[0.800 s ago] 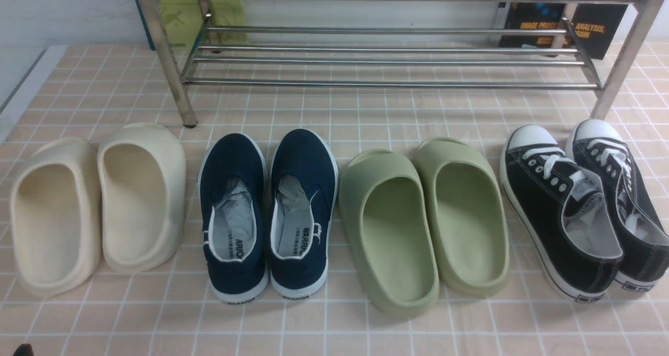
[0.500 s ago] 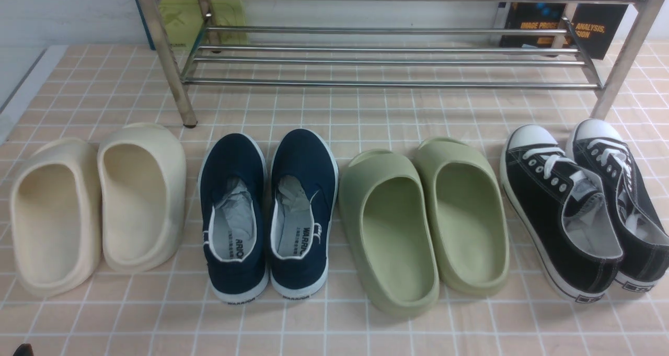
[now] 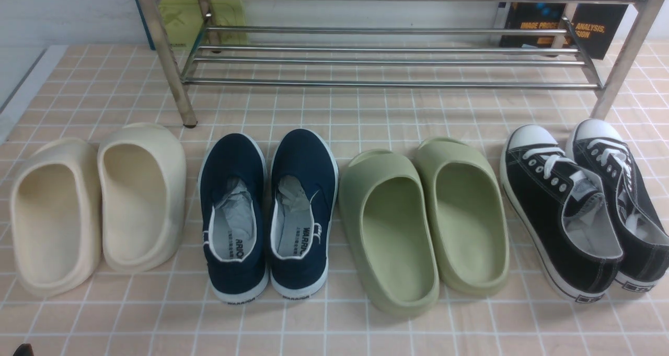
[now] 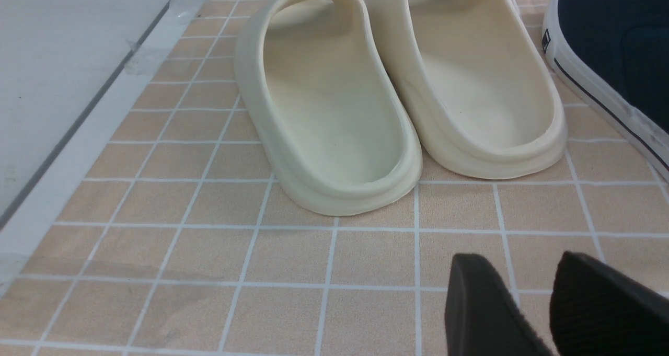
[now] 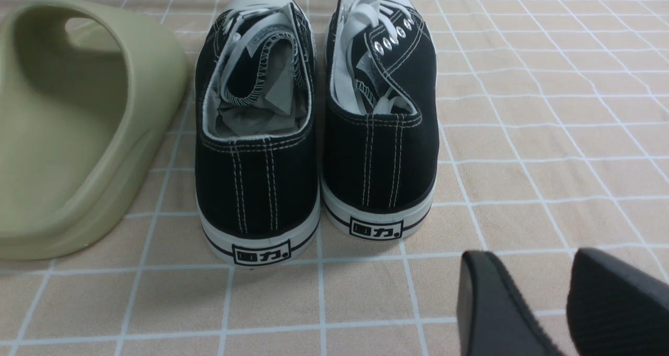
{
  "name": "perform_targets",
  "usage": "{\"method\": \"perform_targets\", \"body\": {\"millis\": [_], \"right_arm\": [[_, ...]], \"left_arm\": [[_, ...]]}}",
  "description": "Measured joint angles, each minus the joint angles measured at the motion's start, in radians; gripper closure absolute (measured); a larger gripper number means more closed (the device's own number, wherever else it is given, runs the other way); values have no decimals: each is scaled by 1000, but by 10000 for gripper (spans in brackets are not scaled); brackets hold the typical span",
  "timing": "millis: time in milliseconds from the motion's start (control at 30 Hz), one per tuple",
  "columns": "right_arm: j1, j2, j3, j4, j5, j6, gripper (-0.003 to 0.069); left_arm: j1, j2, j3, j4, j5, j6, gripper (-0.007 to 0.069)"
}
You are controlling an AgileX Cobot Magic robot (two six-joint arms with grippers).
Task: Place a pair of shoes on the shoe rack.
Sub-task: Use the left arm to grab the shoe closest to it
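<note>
The pair of shoes, two navy slip-ons with white soles and paper stuffing, stands side by side on the tiled floor: the left shoe [image 3: 232, 215] and the right shoe [image 3: 302, 209], heels toward me. The silver shoe rack [image 3: 387, 58] stands behind them, its bars bare. My left gripper [image 4: 522, 272] hovers open over bare tile, short of the cream slides, with the edge of a navy shoe [image 4: 611, 47] off to one side. My right gripper [image 5: 530, 272] is open too, over tile short of the black sneakers. Neither holds anything.
Cream slides [image 3: 99, 204] lie left of the navy pair, green slides [image 3: 423, 220] right of it, black lace-up sneakers [image 3: 580, 204] at far right. Books [image 3: 564, 16] lean behind the rack. A white floor strip [image 4: 78, 136] borders the tiles on the left.
</note>
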Motion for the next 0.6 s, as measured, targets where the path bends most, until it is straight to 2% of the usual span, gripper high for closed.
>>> {"method": "perform_targets", "body": {"millis": [600], "right_arm": [[0, 0, 0, 6, 0, 0, 419]], "left_arm": [[0, 0, 0, 1, 0, 0, 384]]}}
